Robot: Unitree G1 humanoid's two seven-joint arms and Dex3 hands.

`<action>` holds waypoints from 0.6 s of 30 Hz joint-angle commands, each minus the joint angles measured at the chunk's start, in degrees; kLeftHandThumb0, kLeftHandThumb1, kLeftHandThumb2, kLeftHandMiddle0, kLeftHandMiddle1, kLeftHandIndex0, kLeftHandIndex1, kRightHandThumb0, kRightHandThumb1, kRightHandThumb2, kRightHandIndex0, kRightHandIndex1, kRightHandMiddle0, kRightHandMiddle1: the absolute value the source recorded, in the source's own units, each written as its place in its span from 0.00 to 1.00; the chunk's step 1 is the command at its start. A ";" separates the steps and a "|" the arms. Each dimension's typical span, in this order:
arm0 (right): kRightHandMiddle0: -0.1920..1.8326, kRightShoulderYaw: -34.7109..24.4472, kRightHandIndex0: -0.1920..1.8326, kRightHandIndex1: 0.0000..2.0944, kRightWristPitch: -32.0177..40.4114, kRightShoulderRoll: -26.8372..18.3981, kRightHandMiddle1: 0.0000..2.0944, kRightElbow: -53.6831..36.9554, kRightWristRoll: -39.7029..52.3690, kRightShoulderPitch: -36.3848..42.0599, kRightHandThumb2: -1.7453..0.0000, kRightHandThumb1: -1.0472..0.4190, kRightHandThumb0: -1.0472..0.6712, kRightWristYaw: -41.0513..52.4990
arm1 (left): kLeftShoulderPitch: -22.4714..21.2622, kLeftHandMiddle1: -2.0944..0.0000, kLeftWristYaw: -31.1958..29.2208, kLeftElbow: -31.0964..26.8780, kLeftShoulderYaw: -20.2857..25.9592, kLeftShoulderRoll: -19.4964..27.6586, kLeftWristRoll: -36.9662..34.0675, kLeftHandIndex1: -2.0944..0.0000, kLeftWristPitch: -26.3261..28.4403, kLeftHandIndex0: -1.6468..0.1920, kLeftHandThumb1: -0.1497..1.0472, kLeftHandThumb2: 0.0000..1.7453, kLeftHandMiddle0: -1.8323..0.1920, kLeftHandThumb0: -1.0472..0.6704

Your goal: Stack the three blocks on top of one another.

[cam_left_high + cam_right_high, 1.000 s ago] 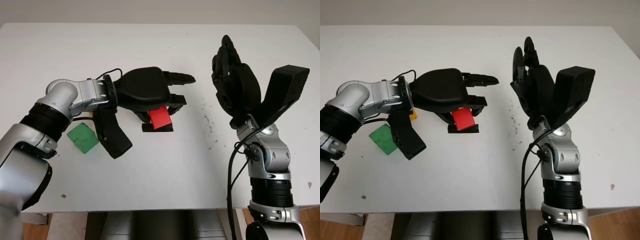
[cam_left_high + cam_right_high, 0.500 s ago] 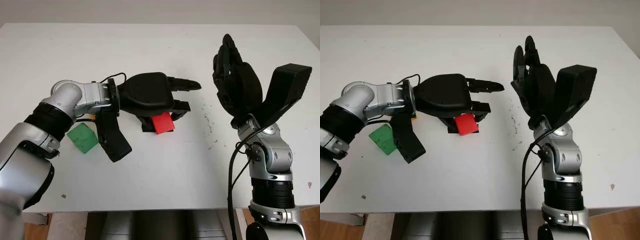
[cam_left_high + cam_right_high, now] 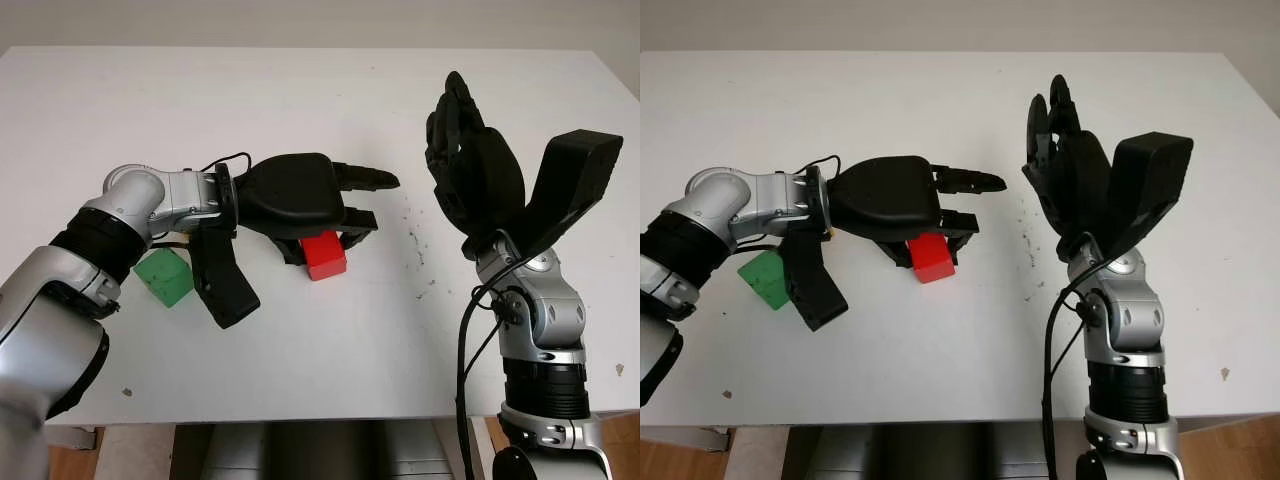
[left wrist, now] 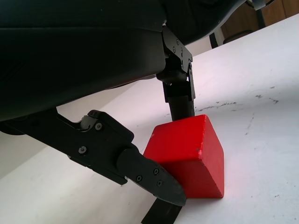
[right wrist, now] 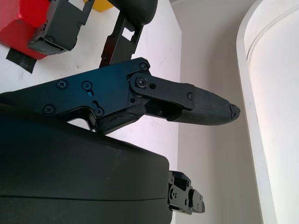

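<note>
Left hand: black three-finger left hand [image 3: 315, 205] over mid-table, fingers [image 4: 149, 175] clasped round the red cube block [image 3: 324, 254].
Red block: resting on the white table [image 3: 330, 340], tilted on an edge (wrist view suggests one corner lifted).
Green block: green cube block [image 3: 163, 276] near the left forearm, apart from the red one.
Yellow block: small yellow block [image 3: 830, 233] tucked behind the left wrist, mostly hidden.
Right hand: black right hand [image 3: 470, 165] raised off to the side, open, holding nothing.
Risk: skewed grip may let the cube twist or slip on lifting; forearm could knock the green one.

Three blocks — red block [image 3: 324, 255], green block [image 3: 163, 276], yellow block [image 5: 102, 4]
</note>
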 commanded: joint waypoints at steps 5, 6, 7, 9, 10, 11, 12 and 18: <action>0.00 -0.24 0.00 0.00 0.15 -0.11 0.00 -1.62 0.45 0.23 0.62 0.00 0.19 -0.01 | -1.86 0.97 1.62 0.74 -1.41 0.57 2.08 0.34 0.97 0.66 0.86 0.03 0.84 0.35; 0.00 -0.26 0.00 0.00 0.28 -0.04 0.00 -1.65 0.50 0.20 0.62 0.00 0.19 -0.15 | -1.91 0.97 2.33 0.96 -1.62 0.57 2.52 0.34 1.14 0.66 0.86 0.03 0.84 0.35; 0.00 -0.23 0.00 0.00 0.31 -0.01 0.00 -1.67 0.48 0.18 0.63 0.00 0.19 -0.26 | -2.01 0.97 2.82 1.13 -1.89 0.60 2.97 0.34 1.38 0.66 0.86 0.03 0.84 0.35; 0.00 -0.07 0.00 0.00 0.28 -0.13 0.00 -1.72 0.24 0.21 0.63 0.00 0.19 -0.40 | -2.17 0.98 4.47 1.35 -2.57 0.69 4.22 0.34 2.24 0.66 0.86 0.03 0.84 0.35; 0.00 -0.06 0.00 0.00 0.36 -0.17 0.00 -1.80 0.24 0.22 0.63 0.00 0.19 -0.44 | -2.32 0.98 4.94 1.46 -2.88 0.71 4.69 0.34 2.60 0.66 0.86 0.03 0.84 0.34; 0.00 -0.04 0.00 0.00 0.37 -0.21 0.00 -1.85 0.25 0.26 0.62 0.00 0.19 -0.43 | -2.46 0.98 4.93 1.63 -3.04 0.71 4.82 0.34 2.78 0.66 0.87 0.03 0.84 0.34; 0.00 -0.04 0.00 0.00 0.38 -0.26 0.00 -1.90 0.31 0.30 0.62 0.00 0.19 -0.35 | -2.57 0.98 5.07 1.77 -3.22 0.73 5.00 0.34 2.97 0.67 0.87 0.03 0.84 0.34; 0.00 -0.01 0.00 0.00 0.24 -0.28 0.00 -2.07 0.30 0.51 0.62 0.00 0.19 -0.20 | -3.31 0.98 4.58 2.39 -4.31 0.81 5.68 0.32 3.71 0.68 0.88 0.03 0.86 0.35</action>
